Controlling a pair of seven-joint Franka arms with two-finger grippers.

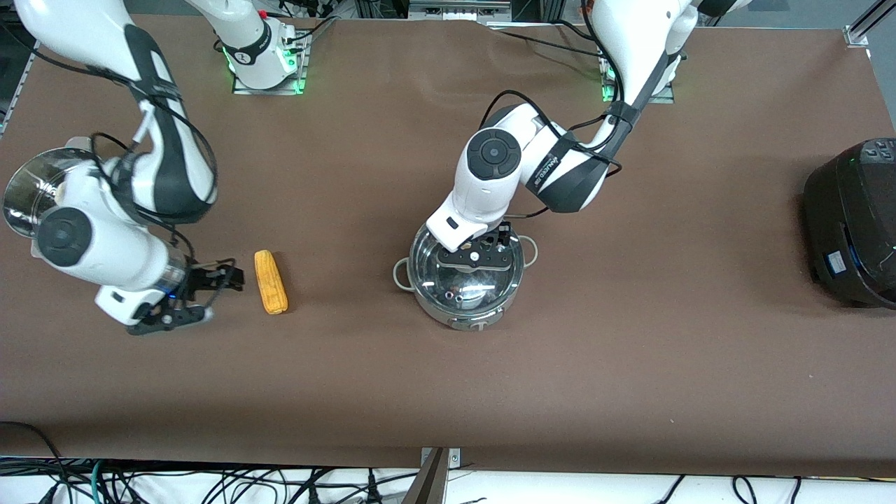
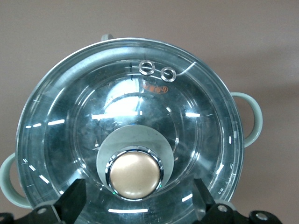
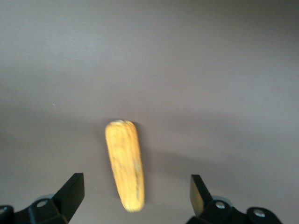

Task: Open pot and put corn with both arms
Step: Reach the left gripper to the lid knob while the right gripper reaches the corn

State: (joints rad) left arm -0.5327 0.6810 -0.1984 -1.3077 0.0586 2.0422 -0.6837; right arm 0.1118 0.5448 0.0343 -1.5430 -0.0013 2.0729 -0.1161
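Observation:
The steel pot [image 1: 465, 297] stands mid-table with its glass lid [image 2: 135, 107] on. The tan knob [image 2: 135, 174] shows in the left wrist view; in the front view the gripper hides it. My left gripper [image 1: 498, 238] is open over the lid [image 1: 469, 276], its fingers [image 2: 74, 200] on either side of the knob without touching it. The orange-yellow corn [image 1: 270, 281] lies on the table toward the right arm's end. My right gripper [image 1: 225, 277] is open and empty, well above the table beside the corn. In the right wrist view the corn's [image 3: 125, 170] end lies between the fingers [image 3: 200, 191].
A steel steamer basket [image 1: 28, 192] sits at the right arm's end, partly hidden by the right arm. A large black cooker [image 1: 854, 224] stands at the left arm's end. The pot's loop handles [image 1: 400, 273] stick out on both sides. Brown table mat [image 1: 448, 392].

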